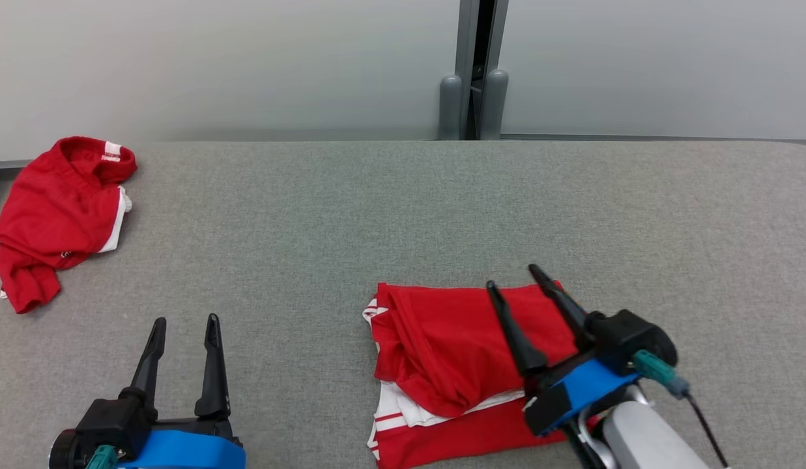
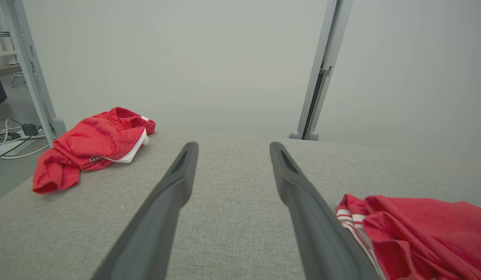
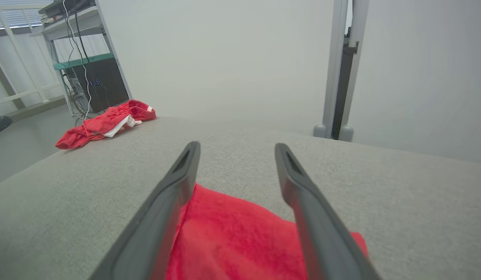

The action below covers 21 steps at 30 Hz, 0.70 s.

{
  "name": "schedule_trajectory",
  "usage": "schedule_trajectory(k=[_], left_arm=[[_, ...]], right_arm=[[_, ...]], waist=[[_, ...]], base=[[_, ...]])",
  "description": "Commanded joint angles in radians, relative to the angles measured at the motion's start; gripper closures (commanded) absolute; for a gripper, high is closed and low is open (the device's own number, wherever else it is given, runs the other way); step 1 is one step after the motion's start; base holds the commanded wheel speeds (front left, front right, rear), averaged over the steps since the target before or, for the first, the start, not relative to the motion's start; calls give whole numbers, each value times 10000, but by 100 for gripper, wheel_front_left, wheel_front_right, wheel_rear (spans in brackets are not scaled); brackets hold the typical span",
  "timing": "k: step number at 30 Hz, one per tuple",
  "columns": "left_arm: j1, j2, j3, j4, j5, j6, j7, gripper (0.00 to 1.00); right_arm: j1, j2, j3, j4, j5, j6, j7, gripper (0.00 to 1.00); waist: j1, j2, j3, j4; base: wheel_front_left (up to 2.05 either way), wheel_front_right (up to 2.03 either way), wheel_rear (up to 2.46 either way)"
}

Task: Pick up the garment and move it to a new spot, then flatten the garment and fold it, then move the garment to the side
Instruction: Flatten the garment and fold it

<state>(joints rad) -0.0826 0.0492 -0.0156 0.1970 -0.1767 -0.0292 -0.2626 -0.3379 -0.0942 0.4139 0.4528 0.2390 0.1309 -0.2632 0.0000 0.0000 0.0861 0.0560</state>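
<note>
A folded red garment (image 1: 455,355) lies on the grey table (image 1: 376,208), near its front edge and to the robot's right of centre. In the head view the bundle is a rough rectangle cut off by the bottom of the frame, so its long axis cannot be fixed. Its far edge runs straight across the table from left to right, and its white-striped hems face the robot's left. A loose red top layer ends in a rounded lip on the near side, with white layers and a flat red layer below it.

The right gripper (image 1: 512,276) reaches over the right half of the garment, its fingers spread wide and pointing away and to the left. Nothing is clamped between them. They are clear above the cloth. The left gripper (image 1: 186,319) sits at the lower left, well apart from the garment, fingers wide open and empty over bare table.

A second red garment (image 1: 57,215) with white trim lies crumpled at the far left corner.

The left wrist view looks between the left gripper (image 2: 233,144) fingers, with the garment (image 2: 419,229) striped edge at lower right, the second garment (image 2: 88,151) at left and floor cables (image 2: 11,140) beyond the table.

The right wrist view has plain red cloth of the garment (image 3: 232,237) under and between the right gripper (image 3: 237,144) fingers, no stripes showing, the second garment (image 3: 104,124) far off, and a rack (image 3: 88,77) hung with cables behind it.
</note>
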Motion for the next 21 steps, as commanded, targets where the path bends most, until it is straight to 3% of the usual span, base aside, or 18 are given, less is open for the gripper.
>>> schedule_trajectory(k=[1, 12, 17, 21], left_arm=[[113, 32, 21, -30, -3, 10, -27, 0], [288, 33, 64, -59, 118, -83, -27, 0], [365, 32, 188, -79, 201, -118, -27, 0], [399, 32, 202, -87, 206, -106, -27, 0]], right_arm=[[299, -203, -387, -424, -180, -4, -10, 0], [2172, -315, -3381, -2437, -893, -4, -7, 0], [2646, -212, -3642, -2706, -1096, -4, -8, 0], [2739, -172, -3087, -2656, -1165, -4, -9, 0]], waist=[[0, 0, -70, -93], [0, 0, -225, -242], [0, 0, -222, -299], [0, 0, -211, -333]], base=[[0, 0, 0], [0, 0, 0], [0, 0, 0], [0, 0, 0]])
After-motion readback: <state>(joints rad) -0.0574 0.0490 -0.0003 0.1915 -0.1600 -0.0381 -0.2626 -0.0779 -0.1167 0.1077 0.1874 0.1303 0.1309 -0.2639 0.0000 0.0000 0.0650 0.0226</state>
